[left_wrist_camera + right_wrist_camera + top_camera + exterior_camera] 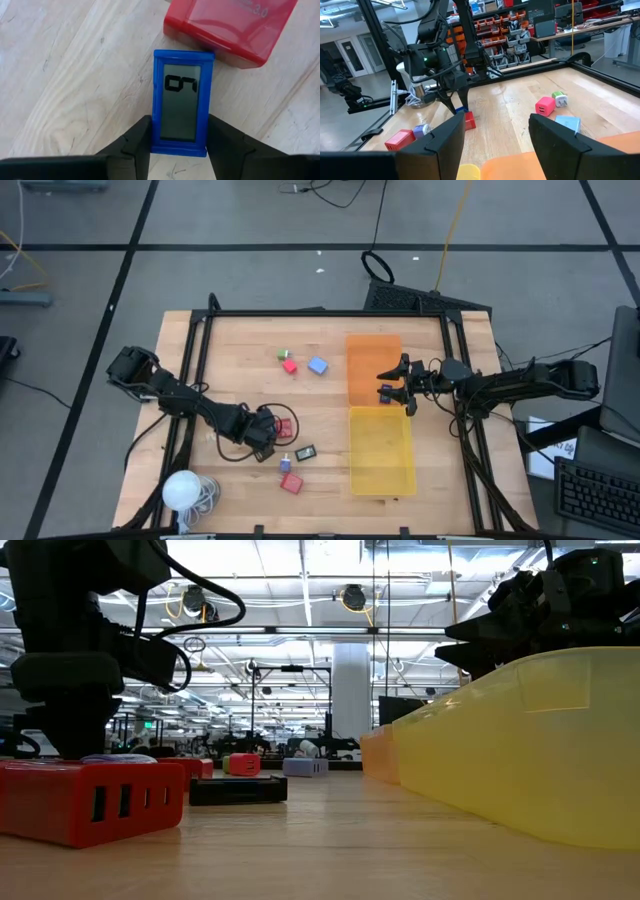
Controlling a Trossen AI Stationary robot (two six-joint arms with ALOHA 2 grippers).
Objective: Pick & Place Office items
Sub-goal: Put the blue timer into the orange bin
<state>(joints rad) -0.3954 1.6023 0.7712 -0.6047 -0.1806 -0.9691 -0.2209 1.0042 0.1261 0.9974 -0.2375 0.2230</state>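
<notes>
Gripping a small blue-framed digital counter [182, 100], the left gripper [179, 142] begins sorting; only the yellow plastic tray sits empty while the right gripper [495, 132] hovers open.

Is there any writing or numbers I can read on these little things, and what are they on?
"3.0": raised on the red plastic block; letters before it are cut off.
"07" or similar, two sideways digits, uncertain: on the grey screen of the blue-framed rectangular display between the left hand fingers.
Elsewhere, nothing is legible.

Blue timer [182, 102] showing digits, pinched upright beside red block [231, 26], others scattered
</notes>
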